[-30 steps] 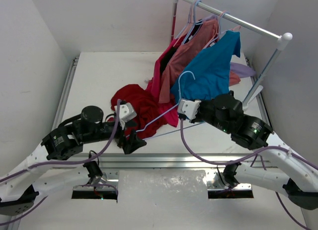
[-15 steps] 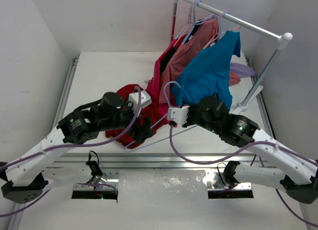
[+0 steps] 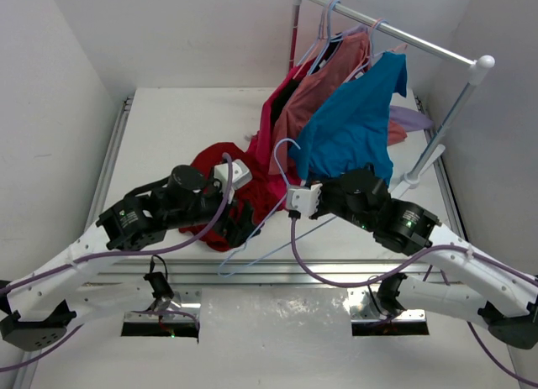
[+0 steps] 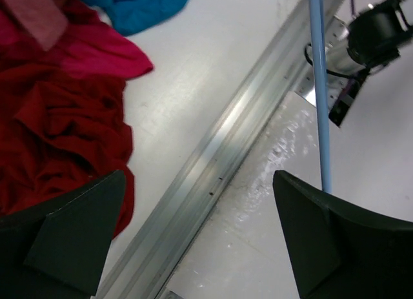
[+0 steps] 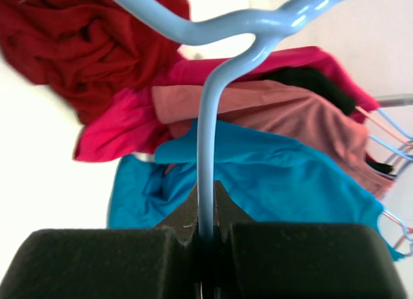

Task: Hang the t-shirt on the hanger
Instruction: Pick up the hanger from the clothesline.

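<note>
Division of labour before dressing.
The right gripper (image 5: 205,215) is pinching the hanger (image 5: 205,150) by its neck, steadying it. The left gripper (image 4: 199,183) is hovering spread, with the t-shirt (image 4: 58,137) lying crumpled beside one finger, unheld.

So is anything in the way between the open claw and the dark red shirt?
No, nothing that shows. The open left gripper hangs right at the edge of the t-shirt. The hanger passes by the other finger, not in between.
</note>
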`<state>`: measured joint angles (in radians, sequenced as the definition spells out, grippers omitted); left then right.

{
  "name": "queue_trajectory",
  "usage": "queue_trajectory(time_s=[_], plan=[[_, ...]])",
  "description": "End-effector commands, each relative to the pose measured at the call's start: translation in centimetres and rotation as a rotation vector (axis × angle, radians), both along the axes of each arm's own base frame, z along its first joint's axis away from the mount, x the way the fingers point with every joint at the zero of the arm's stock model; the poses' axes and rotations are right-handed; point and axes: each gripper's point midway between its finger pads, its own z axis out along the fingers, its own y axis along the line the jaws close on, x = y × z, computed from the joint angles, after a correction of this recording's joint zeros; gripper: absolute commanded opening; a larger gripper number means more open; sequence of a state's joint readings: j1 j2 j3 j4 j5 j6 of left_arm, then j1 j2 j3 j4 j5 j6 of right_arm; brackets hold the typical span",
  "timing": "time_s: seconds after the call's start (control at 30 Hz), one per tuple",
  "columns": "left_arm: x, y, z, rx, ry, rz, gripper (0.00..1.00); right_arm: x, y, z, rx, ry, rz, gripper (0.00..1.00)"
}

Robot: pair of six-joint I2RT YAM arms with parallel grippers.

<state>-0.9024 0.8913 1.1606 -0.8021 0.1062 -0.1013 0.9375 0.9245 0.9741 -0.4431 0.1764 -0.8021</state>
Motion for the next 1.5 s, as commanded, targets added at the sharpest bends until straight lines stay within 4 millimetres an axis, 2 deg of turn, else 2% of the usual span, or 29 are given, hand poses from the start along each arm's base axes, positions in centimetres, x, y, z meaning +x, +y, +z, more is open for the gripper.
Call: queue_trajectory(time_s=[0.0,0.13,0.23,0.27,0.33,0.37,0.47,0.6,0.63,0.7,0.73,0.9,1.1,1.23,1.3,1.33,1.4,1.47], plan=[[-1.9,-2.3,0.4,-0.084,0.040,-0.153,0.96,0.9,0.2,3.2,0.103,-0.100,-0.032,0.00],[-2.2,-3.2,0.3,-0.113,0.046,-0.191,0.88,1.2,0.4,3.2,0.111,-0.112,-0.037,0.00],[-0.2,-2.5,1.3,-0.111,0.011,-0.060,0.88,1.3,0.3,2.2,0.073,-0.090,-0.043,0.00],[1.6,-1.4,1.5,-0.086,-0.031,0.051,0.90,1.2,0.5,2.1,0.074,-0.084,-0.031,0.00],[3.4,0.1,2.3,-0.065,-0.051,0.201,0.93,0.9,0.7,2.0,0.092,-0.092,-0.009,0.00],[5.0,1.7,2.6,-0.026,-0.082,0.323,0.93,0.6,0.9,2.1,0.105,-0.093,0.011,0.00],[6.4,3.9,4.2,-0.034,-0.116,0.487,0.94,0.4,1.0,2.1,0.118,-0.105,0.026,0.00],[5.2,3.8,7.2,-0.159,-0.134,0.444,0.95,1.0,0.9,1.7,0.102,-0.122,0.003,0.00],[3.8,2.9,7.7,-0.199,-0.117,0.354,0.95,1.1,1.0,1.6,0.101,-0.124,0.001,0.00],[2.4,1.8,8.0,-0.226,-0.110,0.246,0.95,1.4,1.1,2.0,0.111,-0.141,-0.008,0.00],[0.9,0.9,7.5,-0.237,-0.083,0.146,0.95,1.5,1.1,2.1,0.112,-0.147,-0.012,0.00],[-3.4,-1.1,6.2,-0.277,-0.068,-0.152,0.95,2.4,1.1,2.9,0.129,-0.201,-0.042,0.00],[-3.1,-2.0,2.0,-0.181,0.014,-0.176,0.93,1.7,1.0,5.0,0.206,-0.250,-0.016,0.00],[-3.5,-3.0,0.3,-0.147,0.077,-0.221,0.87,2.0,0.4,6.0,0.226,-0.286,-0.053,0.00],[-3.2,-3.3,-0.3,-0.130,0.090,-0.218,0.79,2.0,0.4,6.0,0.230,-0.284,-0.050,0.00],[-3.0,-3.3,-0.4,-0.128,0.090,-0.211,0.71,2.0,0.5,5.9,0.225,-0.283,-0.051,0.00],[-2.9,-3.5,-0.1,-0.134,0.088,-0.216,0.64,2.1,0.5,5.5,0.215,-0.276,-0.053,0.00],[-3.1,-3.5,0.4,-0.142,0.080,-0.225,0.48,2.3,0.6,5.0,0.198,-0.274,-0.058,0.00]])
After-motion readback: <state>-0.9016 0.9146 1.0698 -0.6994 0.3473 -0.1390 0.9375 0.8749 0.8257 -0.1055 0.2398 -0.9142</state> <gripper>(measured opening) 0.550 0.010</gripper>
